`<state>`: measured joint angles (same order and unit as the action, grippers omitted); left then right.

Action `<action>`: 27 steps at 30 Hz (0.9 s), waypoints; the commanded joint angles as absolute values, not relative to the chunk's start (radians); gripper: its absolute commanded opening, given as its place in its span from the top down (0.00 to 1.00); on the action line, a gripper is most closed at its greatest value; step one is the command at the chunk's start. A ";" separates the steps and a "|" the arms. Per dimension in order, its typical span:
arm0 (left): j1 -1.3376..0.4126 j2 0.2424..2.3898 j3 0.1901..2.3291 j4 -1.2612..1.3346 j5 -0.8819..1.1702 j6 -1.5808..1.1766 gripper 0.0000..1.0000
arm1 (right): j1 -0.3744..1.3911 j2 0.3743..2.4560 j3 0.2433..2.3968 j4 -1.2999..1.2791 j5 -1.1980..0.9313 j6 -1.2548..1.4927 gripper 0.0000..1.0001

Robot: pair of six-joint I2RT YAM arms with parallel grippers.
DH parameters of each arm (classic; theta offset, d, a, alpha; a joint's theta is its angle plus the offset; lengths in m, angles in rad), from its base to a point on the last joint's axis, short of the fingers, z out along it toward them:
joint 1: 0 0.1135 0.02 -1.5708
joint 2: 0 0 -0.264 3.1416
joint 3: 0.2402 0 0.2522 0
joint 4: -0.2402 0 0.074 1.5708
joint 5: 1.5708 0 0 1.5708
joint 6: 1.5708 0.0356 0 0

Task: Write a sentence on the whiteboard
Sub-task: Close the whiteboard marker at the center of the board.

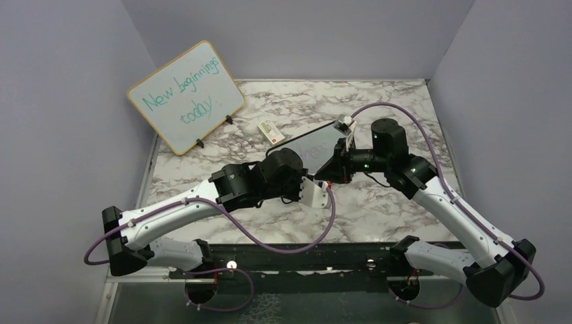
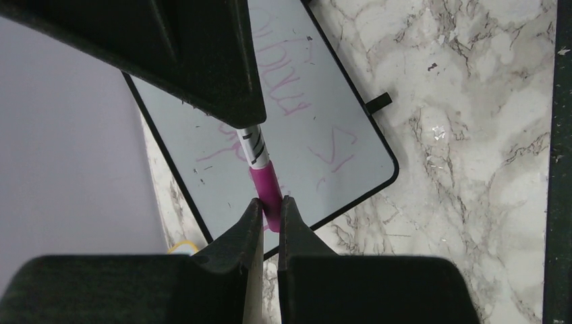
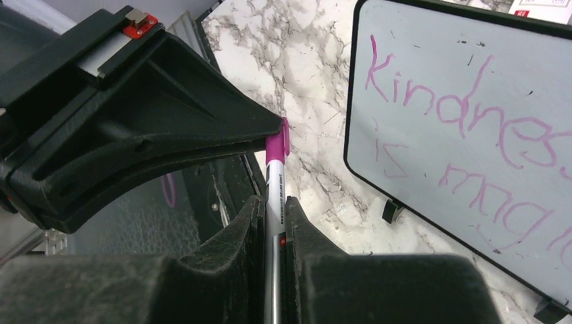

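Left gripper (image 2: 270,214) clamped on the pink cap (image 2: 264,181). Right gripper (image 3: 273,210) clamped on the marker barrel (image 3: 275,182), directly opposite. Likely recapping: keep both coaxial, press straight. Whiteboard (image 3: 432,40) lies ahead-right of the right gripper; the sentence (image 3: 465,115) looks written.

The whiteboard (image 1: 311,147) lies on the table (image 1: 384,202), a larger board (image 1: 185,94) behind it, leftward.

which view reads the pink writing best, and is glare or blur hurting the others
Right wrist: the sentence on the whiteboard is sharp, evenly lit, no glare, easily the best. Left wrist: the strokes look faint, washed out and sideways. Top external: the whiteboard is seen at a shallow angle, greyish, words barely readable.
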<state>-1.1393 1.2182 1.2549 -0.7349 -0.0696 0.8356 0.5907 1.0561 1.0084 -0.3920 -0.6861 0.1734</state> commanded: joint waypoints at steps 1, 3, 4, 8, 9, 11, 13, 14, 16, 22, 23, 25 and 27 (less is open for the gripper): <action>-1.232 1.237 1.309 -0.409 0.056 0.840 1.00 | 0.599 1.101 0.998 -0.275 -0.648 0.257 1.00; -1.241 1.233 1.297 -0.372 0.034 0.849 1.00 | 0.598 1.113 1.001 -0.282 -0.647 0.282 1.00; -1.246 1.232 1.293 -0.361 0.022 0.857 1.00 | 0.598 1.118 1.002 -0.285 -0.646 0.298 1.00; -1.256 1.231 1.283 -0.340 0.007 0.868 1.00 | 0.598 1.136 1.006 -0.289 -0.644 0.327 1.00; -1.256 1.230 1.283 -0.343 -0.014 0.861 1.00 | 0.598 1.130 1.007 -0.296 -0.625 0.323 1.00; -1.256 1.214 1.275 -0.348 -0.065 0.828 1.00 | 0.599 1.105 1.004 -0.315 -0.549 0.302 1.00; -1.255 1.185 1.252 -0.352 -0.150 0.781 0.96 | 0.599 1.071 0.998 -0.322 -0.485 0.275 1.00; -1.254 1.167 1.239 -0.353 -0.195 0.737 0.91 | 0.599 1.050 0.980 -0.308 -0.462 0.270 1.00; -1.250 1.129 1.210 -0.351 -0.262 0.649 0.81 | 0.598 1.010 0.944 -0.267 -0.429 0.272 1.00; -1.205 1.037 1.131 -0.270 -0.369 0.298 0.49 | 0.599 0.926 0.803 -0.071 -0.395 0.312 1.00; -1.199 1.033 1.127 -0.254 -0.385 0.233 0.44 | 0.599 0.911 0.778 -0.038 -0.382 0.319 1.00; -1.185 1.040 1.128 -0.222 -0.414 0.102 0.30 | 0.598 0.875 0.732 0.048 -0.360 0.338 1.00; -1.159 1.062 1.152 -0.222 -0.457 -0.049 0.19 | 0.598 0.846 0.694 0.111 -0.346 0.348 1.00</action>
